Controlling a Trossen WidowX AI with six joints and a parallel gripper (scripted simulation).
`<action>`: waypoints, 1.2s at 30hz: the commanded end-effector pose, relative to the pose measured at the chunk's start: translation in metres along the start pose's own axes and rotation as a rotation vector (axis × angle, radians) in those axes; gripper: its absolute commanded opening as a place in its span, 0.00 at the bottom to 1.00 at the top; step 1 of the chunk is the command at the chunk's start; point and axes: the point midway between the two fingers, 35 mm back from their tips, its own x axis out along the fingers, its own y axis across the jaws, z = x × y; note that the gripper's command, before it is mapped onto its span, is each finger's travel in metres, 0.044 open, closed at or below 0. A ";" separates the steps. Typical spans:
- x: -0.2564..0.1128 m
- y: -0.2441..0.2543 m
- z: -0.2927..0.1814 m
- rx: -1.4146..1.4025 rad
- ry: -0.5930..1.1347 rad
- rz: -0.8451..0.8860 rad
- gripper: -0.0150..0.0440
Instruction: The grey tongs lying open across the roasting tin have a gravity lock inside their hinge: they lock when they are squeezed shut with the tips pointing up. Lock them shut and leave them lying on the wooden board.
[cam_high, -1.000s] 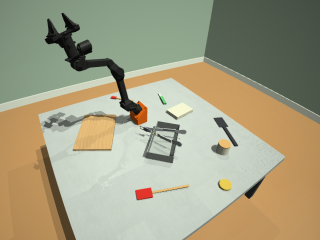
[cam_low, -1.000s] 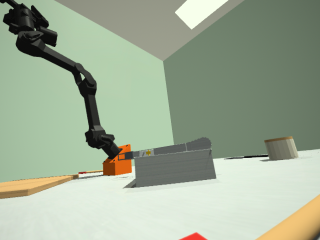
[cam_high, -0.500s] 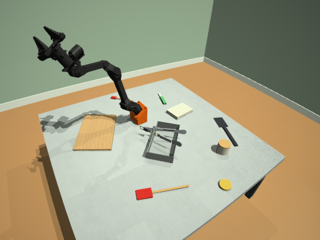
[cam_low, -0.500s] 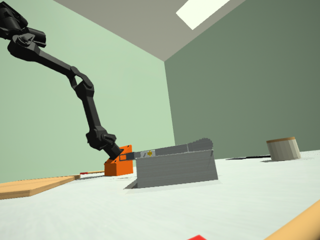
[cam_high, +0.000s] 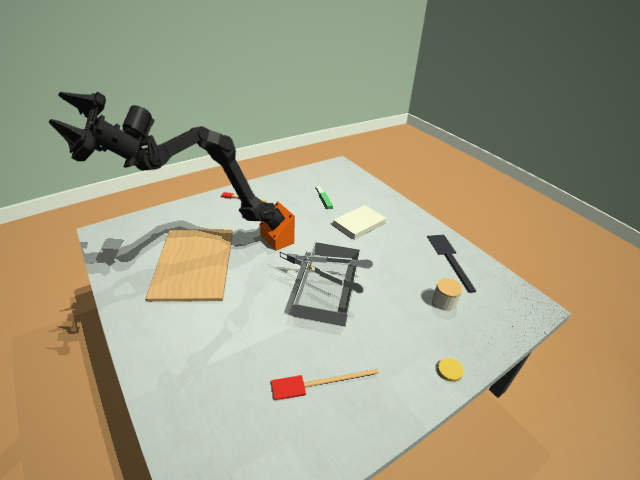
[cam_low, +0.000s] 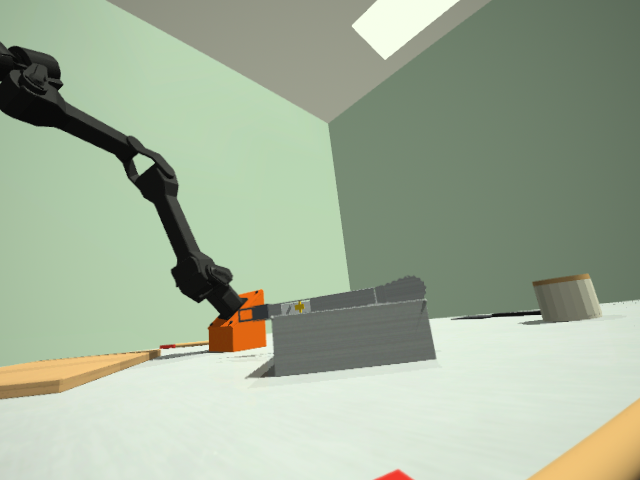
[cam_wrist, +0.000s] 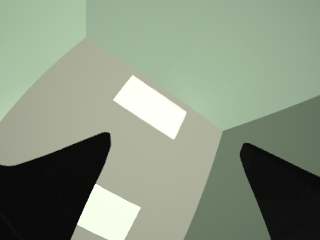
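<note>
The grey tongs (cam_high: 330, 274) (cam_low: 343, 299) lie across the roasting tin (cam_high: 319, 315) (cam_low: 354, 341), their two arms spread in a V. Their hinge end sticks out over the rim on the side toward the orange base, and the rounded tips are at the opposite rim. The wooden board (cam_high: 193, 266) (cam_low: 77, 367) lies flat to the left of the tin with nothing on it. My gripper (cam_high: 54, 108) (cam_wrist: 178, 145) is wide open and empty, high in the air beyond the board and far from the tongs. In the exterior view its fingers are out of frame.
The orange base (cam_high: 277, 229) (cam_low: 237, 330) stands between board and tin. A cream block (cam_high: 359, 221), a green-and-white tool (cam_high: 325, 198) and a black spatula (cam_high: 454, 263) lie behind and right. A round pot (cam_high: 447, 294) (cam_low: 567, 299), a yellow disc (cam_high: 450, 369) and a red spatula (cam_high: 288, 387) are nearer the front.
</note>
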 end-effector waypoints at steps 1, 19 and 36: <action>-0.006 -0.031 0.013 0.036 -0.044 -0.082 1.00; -0.064 -0.181 0.039 0.280 -0.269 -0.494 1.00; -0.189 -0.319 -0.011 0.495 -0.436 -1.014 1.00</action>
